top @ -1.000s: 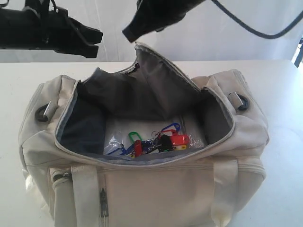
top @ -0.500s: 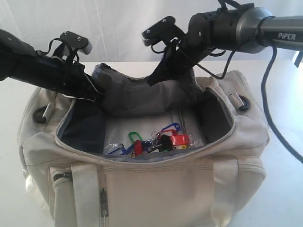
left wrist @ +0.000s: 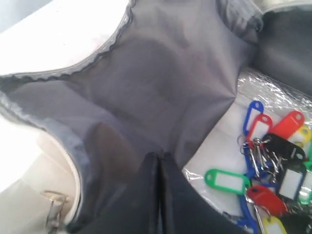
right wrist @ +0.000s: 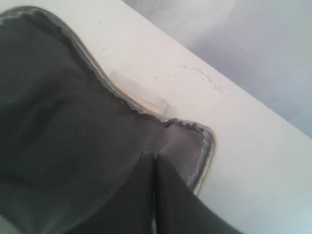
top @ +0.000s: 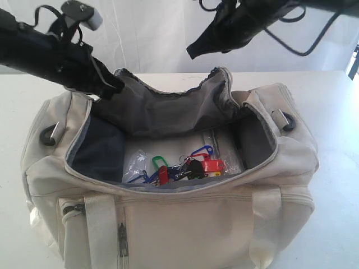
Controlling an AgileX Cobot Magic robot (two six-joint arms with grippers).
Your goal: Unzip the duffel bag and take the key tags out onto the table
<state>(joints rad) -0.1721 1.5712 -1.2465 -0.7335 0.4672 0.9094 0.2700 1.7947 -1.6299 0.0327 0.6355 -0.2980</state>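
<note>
The cream duffel bag (top: 185,218) sits unzipped on the white table (top: 336,112), its grey-lined top flap (top: 162,106) standing up at the back. The key tags (top: 185,167), green, red, blue and black, lie on the bag's floor; the left wrist view shows them as key tags (left wrist: 273,161). My left gripper (top: 115,87) is shut, empty, against the flap's lining near its left edge, and creases in the lining (left wrist: 161,83) run into its tips (left wrist: 160,157). My right gripper (top: 192,53) hangs shut above the flap, apart from it; its tips (right wrist: 155,156) hover over the flap (right wrist: 58,112).
A clear plastic sheet (top: 134,159) lines the bag's floor under the tags. Metal D-rings (top: 283,119) sit at both ends of the bag. A white backdrop (top: 146,33) hangs behind the table. Bare tabletop (right wrist: 234,136) lies beyond the flap's corner.
The right gripper lowered the flap it held high, then rose clear of it. The left gripper came down from the upper left, shut, against the flap's lining near its left edge and lifted slightly.
</note>
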